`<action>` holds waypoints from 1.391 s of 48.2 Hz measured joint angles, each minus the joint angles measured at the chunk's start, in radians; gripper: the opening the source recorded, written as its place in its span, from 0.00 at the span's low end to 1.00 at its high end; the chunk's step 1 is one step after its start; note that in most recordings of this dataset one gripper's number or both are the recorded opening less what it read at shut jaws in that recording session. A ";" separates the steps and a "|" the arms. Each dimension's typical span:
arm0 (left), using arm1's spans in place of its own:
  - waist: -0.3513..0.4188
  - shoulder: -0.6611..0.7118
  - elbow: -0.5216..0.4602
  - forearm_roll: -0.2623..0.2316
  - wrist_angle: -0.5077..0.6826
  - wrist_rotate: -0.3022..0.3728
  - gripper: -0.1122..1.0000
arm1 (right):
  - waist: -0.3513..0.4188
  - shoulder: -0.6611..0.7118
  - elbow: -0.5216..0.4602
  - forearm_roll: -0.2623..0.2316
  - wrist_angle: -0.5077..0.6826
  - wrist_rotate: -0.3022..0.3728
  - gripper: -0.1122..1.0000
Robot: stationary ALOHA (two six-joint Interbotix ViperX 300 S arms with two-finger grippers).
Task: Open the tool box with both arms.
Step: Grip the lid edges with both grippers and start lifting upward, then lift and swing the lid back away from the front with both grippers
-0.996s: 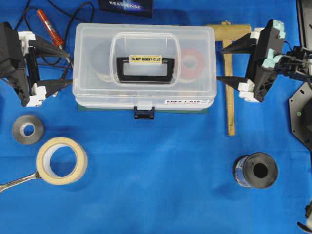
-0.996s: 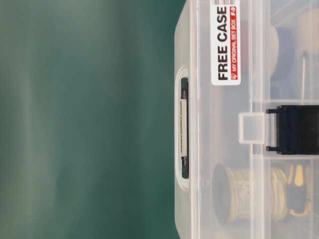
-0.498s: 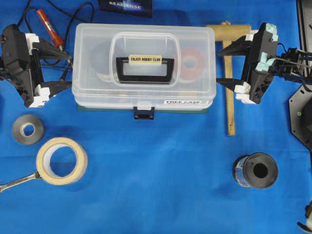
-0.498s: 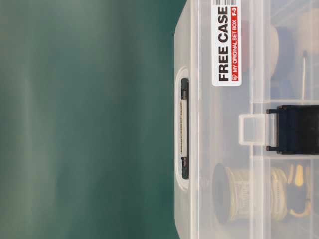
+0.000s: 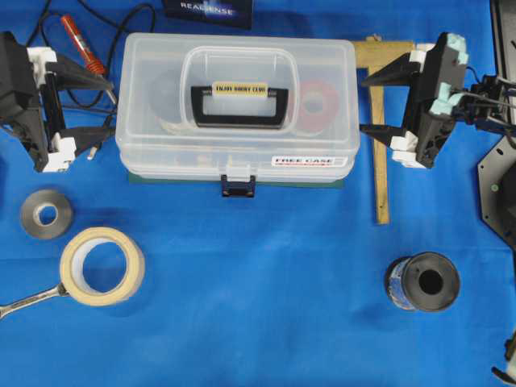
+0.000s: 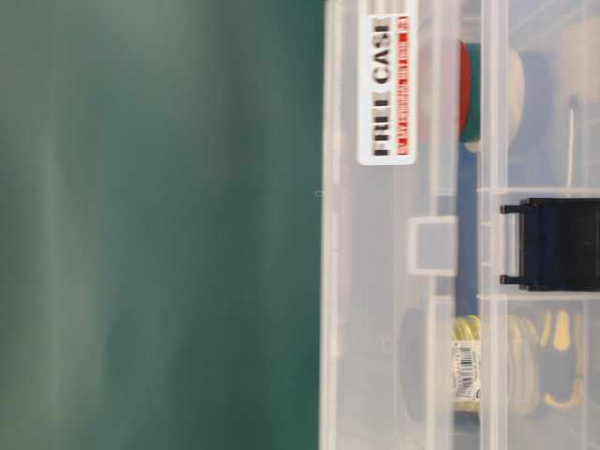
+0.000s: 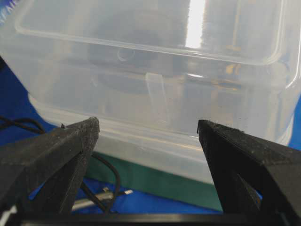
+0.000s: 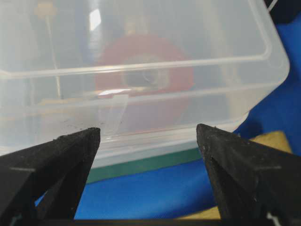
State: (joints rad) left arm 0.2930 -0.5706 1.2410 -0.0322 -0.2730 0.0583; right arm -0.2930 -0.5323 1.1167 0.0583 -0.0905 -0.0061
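While both spread wide, left hand (image 5: 103, 105) and right hand (image 5: 367, 105) flank tool box (image 5: 235, 113).

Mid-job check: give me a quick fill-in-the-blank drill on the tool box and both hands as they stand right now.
1. Both hands, left hand and right hand, stand ____.
2. The tool box sits ____ the two hands.
3. The handle label is coloured ____.
4. The roll of masking tape lies on the ____ cloth.

Missing words: open; between; yellow; blue
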 measured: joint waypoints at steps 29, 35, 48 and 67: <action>0.055 -0.094 0.000 0.000 -0.054 0.098 0.92 | -0.025 -0.077 -0.011 -0.012 0.000 -0.011 0.87; 0.060 -0.095 0.000 0.000 -0.064 0.098 0.92 | -0.029 -0.081 -0.017 -0.015 0.000 -0.011 0.87; 0.094 -0.097 0.000 -0.005 -0.095 0.101 0.92 | -0.058 -0.086 -0.029 -0.031 0.000 -0.011 0.87; 0.175 -0.040 -0.040 -0.006 -0.132 0.100 0.92 | -0.149 -0.091 -0.054 -0.034 -0.012 -0.011 0.87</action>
State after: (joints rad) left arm 0.4679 -0.6105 1.2011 -0.0383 -0.4050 0.1580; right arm -0.4418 -0.6228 1.0630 0.0245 -0.1028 -0.0169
